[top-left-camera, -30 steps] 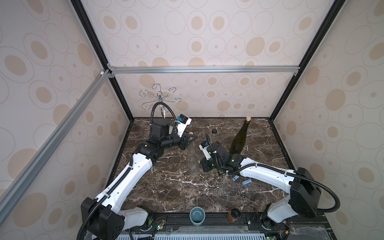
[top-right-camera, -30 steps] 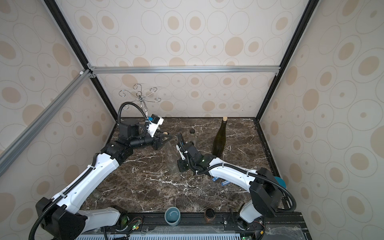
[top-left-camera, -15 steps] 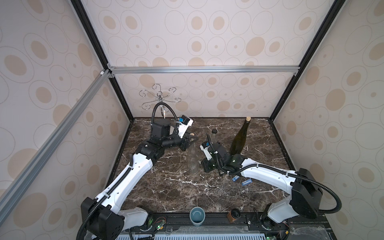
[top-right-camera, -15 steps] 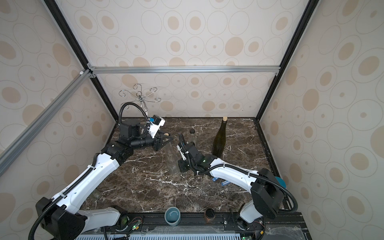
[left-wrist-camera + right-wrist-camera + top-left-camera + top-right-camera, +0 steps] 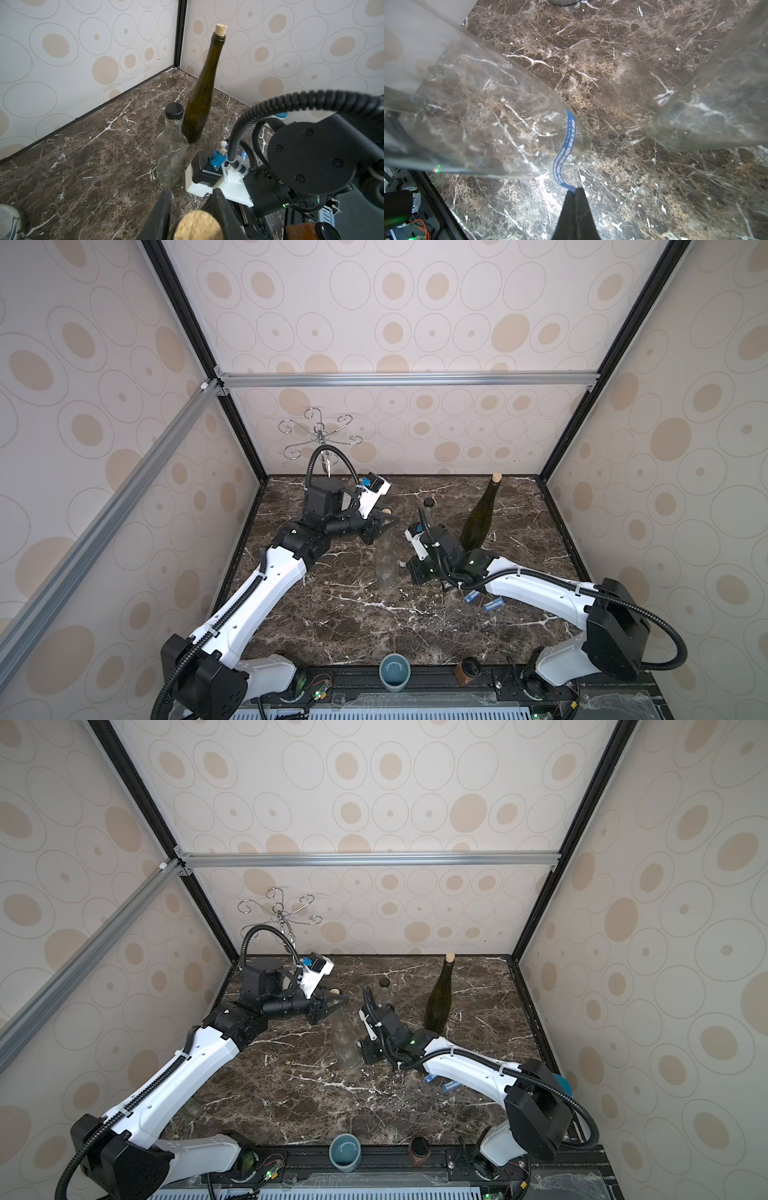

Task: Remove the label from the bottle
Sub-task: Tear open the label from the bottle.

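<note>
A clear glass bottle point(image 5: 385, 568) with a cork point(image 5: 387, 512) stands tilted at mid table in both top views. My left gripper point(image 5: 384, 524) is shut on its neck just under the cork point(image 5: 197, 225), one finger on each side. In the right wrist view a blue label point(image 5: 564, 153) hangs half peeled off the bottle point(image 5: 483, 124), one end still stuck to the glass. My right gripper point(image 5: 576, 190) is shut on the free end of the label, beside the bottle's body.
A corked green bottle point(image 5: 480, 522) and a black-capped clear bottle point(image 5: 171, 149) stand close behind my right arm. Two blue strips point(image 5: 471, 596) point(image 5: 493, 605) lie on the marble under it. A wire hook stand point(image 5: 318, 439) is back left, a cup point(image 5: 394, 670) at the front edge.
</note>
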### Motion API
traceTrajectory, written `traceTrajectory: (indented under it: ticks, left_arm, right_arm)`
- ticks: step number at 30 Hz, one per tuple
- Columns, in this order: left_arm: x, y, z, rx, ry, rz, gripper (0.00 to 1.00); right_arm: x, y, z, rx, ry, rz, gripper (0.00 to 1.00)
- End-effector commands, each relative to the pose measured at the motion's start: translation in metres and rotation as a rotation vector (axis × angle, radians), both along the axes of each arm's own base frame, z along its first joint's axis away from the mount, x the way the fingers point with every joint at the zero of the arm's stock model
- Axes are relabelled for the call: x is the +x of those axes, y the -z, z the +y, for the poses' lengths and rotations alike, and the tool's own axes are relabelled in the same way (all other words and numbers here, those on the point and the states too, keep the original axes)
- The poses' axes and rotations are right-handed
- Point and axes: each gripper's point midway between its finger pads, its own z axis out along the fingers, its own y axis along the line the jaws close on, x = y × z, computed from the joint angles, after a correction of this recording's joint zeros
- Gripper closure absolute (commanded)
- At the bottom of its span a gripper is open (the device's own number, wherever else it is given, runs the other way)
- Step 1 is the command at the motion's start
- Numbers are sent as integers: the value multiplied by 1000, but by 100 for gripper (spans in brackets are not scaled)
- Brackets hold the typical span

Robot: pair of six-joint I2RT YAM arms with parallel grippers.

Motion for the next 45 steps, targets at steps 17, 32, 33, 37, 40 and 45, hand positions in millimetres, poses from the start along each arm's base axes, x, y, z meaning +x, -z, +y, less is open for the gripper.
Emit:
traceTrajectory:
  ticks: [17, 32, 33, 37, 40, 45]
  left_arm:
    - [-9, 8, -8, 24, 32, 61, 92]
    - [-14, 7, -11, 25, 46, 54, 92]
    - [-15, 7, -12, 25, 49, 53, 92]
    - [-17, 7, -13, 26, 57, 47, 92]
    - [-17, 6, -14, 28, 59, 44, 92]
    - [-19, 7, -15, 31, 65, 43, 91]
  right_arm:
    - [1, -2, -11, 19, 27, -2, 100]
    - [2, 2, -14, 14, 37, 3, 100]
    - [2, 2, -14, 14, 38, 4, 100]
    - [3, 4, -15, 12, 40, 6, 100]
    - [4, 5, -15, 9, 42, 6, 100]
    - [4, 7, -16, 7, 44, 10, 100]
